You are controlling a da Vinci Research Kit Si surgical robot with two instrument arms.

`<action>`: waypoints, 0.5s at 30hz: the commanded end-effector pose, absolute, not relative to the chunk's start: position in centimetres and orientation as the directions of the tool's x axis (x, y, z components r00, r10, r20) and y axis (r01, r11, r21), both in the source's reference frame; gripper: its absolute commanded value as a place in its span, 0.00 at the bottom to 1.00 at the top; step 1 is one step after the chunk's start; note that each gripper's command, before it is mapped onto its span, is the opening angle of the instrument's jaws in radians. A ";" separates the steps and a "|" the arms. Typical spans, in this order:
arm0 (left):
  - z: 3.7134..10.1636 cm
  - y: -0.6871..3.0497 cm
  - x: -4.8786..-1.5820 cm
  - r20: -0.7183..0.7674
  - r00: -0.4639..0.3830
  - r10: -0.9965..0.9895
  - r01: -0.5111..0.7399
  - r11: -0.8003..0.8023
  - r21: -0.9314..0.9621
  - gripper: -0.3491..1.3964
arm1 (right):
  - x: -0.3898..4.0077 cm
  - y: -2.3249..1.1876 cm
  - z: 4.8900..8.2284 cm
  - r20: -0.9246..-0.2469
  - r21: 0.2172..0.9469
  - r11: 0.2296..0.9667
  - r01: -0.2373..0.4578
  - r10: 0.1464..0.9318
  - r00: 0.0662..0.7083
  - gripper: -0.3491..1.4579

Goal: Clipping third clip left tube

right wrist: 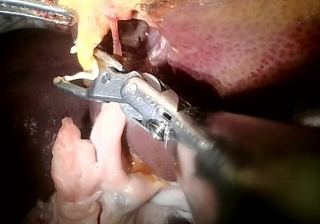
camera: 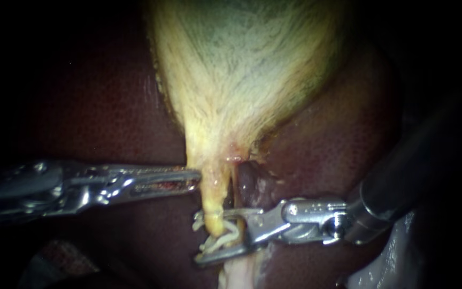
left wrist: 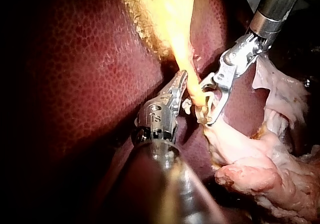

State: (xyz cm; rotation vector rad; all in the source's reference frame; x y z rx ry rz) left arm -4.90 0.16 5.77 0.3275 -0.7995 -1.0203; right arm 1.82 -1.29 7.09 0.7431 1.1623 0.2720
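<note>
Tension seems to be the reason for most of what we see. The gallbladder (camera: 241, 69) hangs from the far side over the dark liver (camera: 108, 107). It narrows to the left tube (camera: 213, 195), a yellow stalk near the middle of the endoscope view. A thinner reddish strand (right wrist: 116, 39) runs just to the right of it, with a dark gap between the two.

Our left instrument (camera: 196, 177) comes in flat from the left. Its jaws are pressed together with nothing visibly gripped, and the tips rest against the left flank of the stalk where the gallbladder tapers. We judge it is there to steady the tube and hold it off the liver, so the stalk stands straight.

Our right instrument (camera: 198, 238) reaches in from the right, nearer to us and lower on the tube. Its jaws are spread, and the tube's lower end lies in the gap between them without being squeezed. Pale clips (camera: 216, 243) sit on the tube in that same gap. We cannot tell how many there are, nor whether one is loaded in the jaws. Straddling the tube square-on looks deliberate — a clip should close cleanly only if the whole width lies inside. Nearer still, pale loose tissue (right wrist: 75, 159) trails toward us under the right instrument — out of the gap, as far as we can see.
</note>
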 end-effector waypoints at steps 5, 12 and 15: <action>5.78 0.15 -4.92 0.438 0.277 -0.855 0.631 0.506 0.588 0.01 | 1.78 -1.05 6.93 -0.725 0.666 0.731 0.148 0.588 0.358 0.47; 5.79 0.14 -4.93 0.439 0.277 -0.855 0.632 0.506 0.587 0.01 | 1.74 -0.77 6.72 -0.727 0.665 0.738 0.111 0.607 0.322 0.46; 5.79 0.14 -4.93 0.439 0.277 -0.855 0.632 0.506 0.587 0.01 | 1.74 -0.76 6.71 -0.726 0.666 0.738 0.110 0.608 0.321 0.45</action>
